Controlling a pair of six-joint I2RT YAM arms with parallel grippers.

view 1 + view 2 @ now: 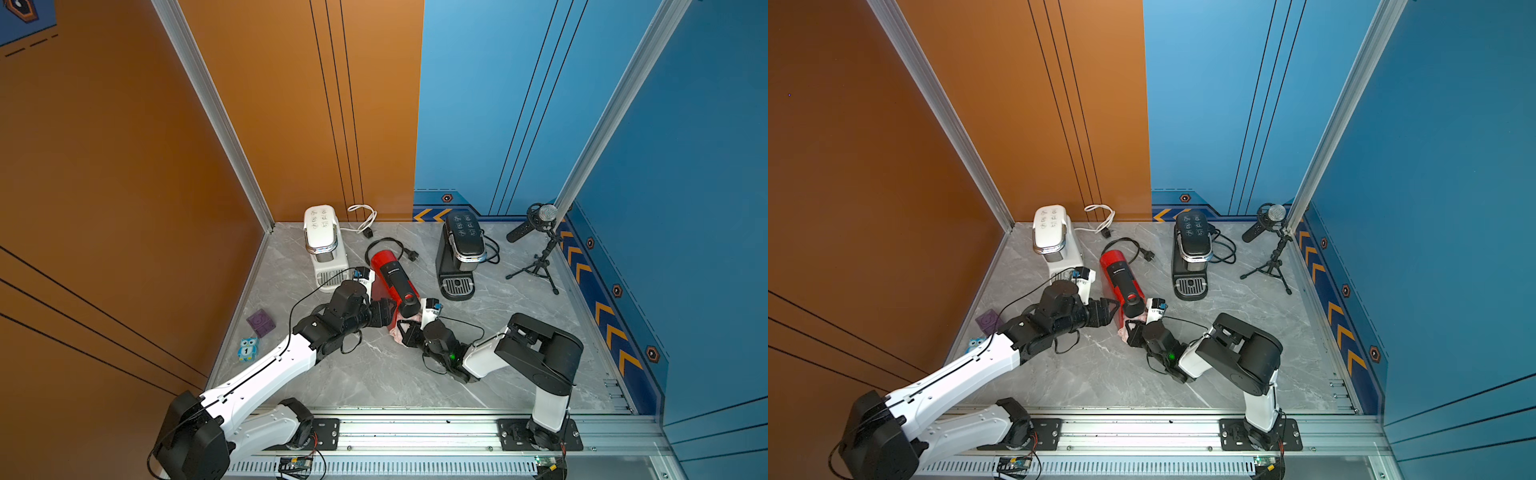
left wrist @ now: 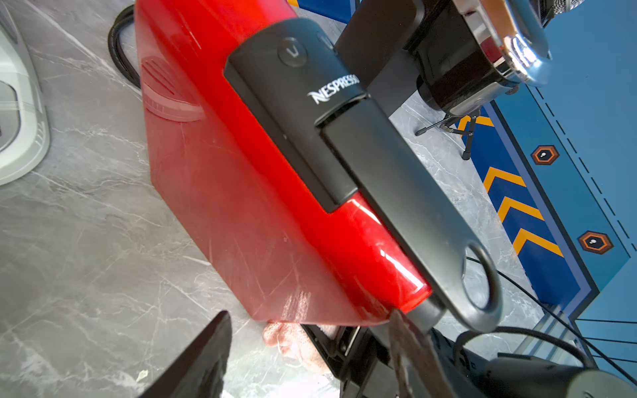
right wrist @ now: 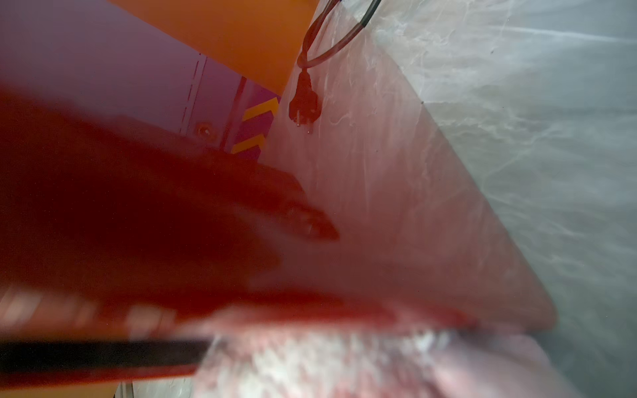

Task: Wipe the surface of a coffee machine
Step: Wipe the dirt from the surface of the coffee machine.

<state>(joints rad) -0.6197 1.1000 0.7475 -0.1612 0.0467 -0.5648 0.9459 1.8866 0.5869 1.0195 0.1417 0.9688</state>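
A red coffee machine (image 1: 388,276) (image 1: 1119,276) with a black top strip stands mid-table in both top views. The left wrist view shows its red side (image 2: 241,193) close up. My left gripper (image 1: 385,311) (image 1: 1106,309) (image 2: 308,318) is open at the machine's near end, and one of its fingertips (image 2: 396,315) is right by the black front. My right gripper (image 1: 405,331) (image 1: 1131,330) is shut on a pink-white cloth (image 1: 397,328) (image 2: 293,341), low against the machine's near end. The right wrist view is blurred, with the cloth (image 3: 344,358) filling its lower part against red plastic.
A white coffee machine (image 1: 322,245) stands back left and a black one (image 1: 461,253) back right. A microphone on a tripod (image 1: 540,232) is in the far right corner. A black cord with plug (image 1: 399,249) lies behind the red machine. A purple cube (image 1: 261,322) and a blue owl toy (image 1: 248,349) sit left.
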